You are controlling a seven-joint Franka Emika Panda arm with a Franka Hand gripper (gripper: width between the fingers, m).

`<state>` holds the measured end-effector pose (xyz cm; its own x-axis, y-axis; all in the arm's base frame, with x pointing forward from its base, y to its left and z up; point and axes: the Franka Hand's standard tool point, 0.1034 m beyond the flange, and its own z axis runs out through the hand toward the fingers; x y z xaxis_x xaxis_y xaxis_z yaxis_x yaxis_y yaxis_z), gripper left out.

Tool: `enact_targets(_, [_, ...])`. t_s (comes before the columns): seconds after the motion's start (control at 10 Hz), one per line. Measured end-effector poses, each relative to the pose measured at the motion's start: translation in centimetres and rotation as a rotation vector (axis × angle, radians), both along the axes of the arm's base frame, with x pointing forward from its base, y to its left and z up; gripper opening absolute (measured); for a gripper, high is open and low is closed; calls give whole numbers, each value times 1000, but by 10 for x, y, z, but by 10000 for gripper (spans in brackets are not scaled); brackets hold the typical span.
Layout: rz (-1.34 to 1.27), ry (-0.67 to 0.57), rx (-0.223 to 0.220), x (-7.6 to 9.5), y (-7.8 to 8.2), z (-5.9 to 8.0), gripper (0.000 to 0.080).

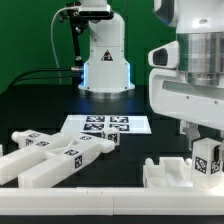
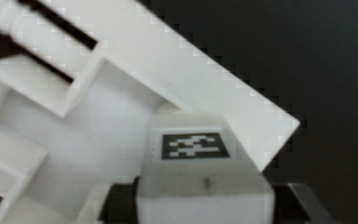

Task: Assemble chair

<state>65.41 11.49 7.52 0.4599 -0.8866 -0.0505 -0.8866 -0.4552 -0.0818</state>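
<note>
The tool [image 2: 201,205] is down low over the worktop [image 1: 40,112], and a white block with a tag [image 2: 194,146] fills the gap between its two dark fingers [image 2: 300,203]. I judge that it is clamped on that block. Just beyond the tool, a ribbed white panel [image 2: 87,80] runs up to the block. I cannot tell whether the two are one piece or are only touching. In the exterior view, the block sits directly under the tool and just to the right of a low notched part [image 1: 172,176].

The other chair parts, long bars with tags [image 1: 55,157], lie well apart from the tool across the worktop. The marker board [image 1: 105,125] is between the tool and the arm's base.

The step in hand looks like gripping or seating this one piece, with most of the chair not yet joined. The next move is to open the fingers and let go of the block.
</note>
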Motion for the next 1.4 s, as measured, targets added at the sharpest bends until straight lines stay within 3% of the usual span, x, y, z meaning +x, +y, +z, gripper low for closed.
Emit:
enact_targets(0.4, [-136, 29, 9, 0, 2, 3, 285])
enact_targets(0.5, [-76, 24, 6, 0, 2, 2, 360])
enact_targets(0.6, [134, 6, -3, 1, -1, 2, 499])
enact_targets(0.7, [254, -4, -7, 1, -6, 1, 499])
enact_targets(0.8, [269, -6, -8, 1, -5, 1, 616])
enact_targets(1.0, [449, -22, -17, 1, -5, 1, 639])
enact_targets(1.2, [814, -84, -68, 2, -3, -1, 648])
enact_targets(1.4, [1033, -115, -91, 1, -2, -5, 649])
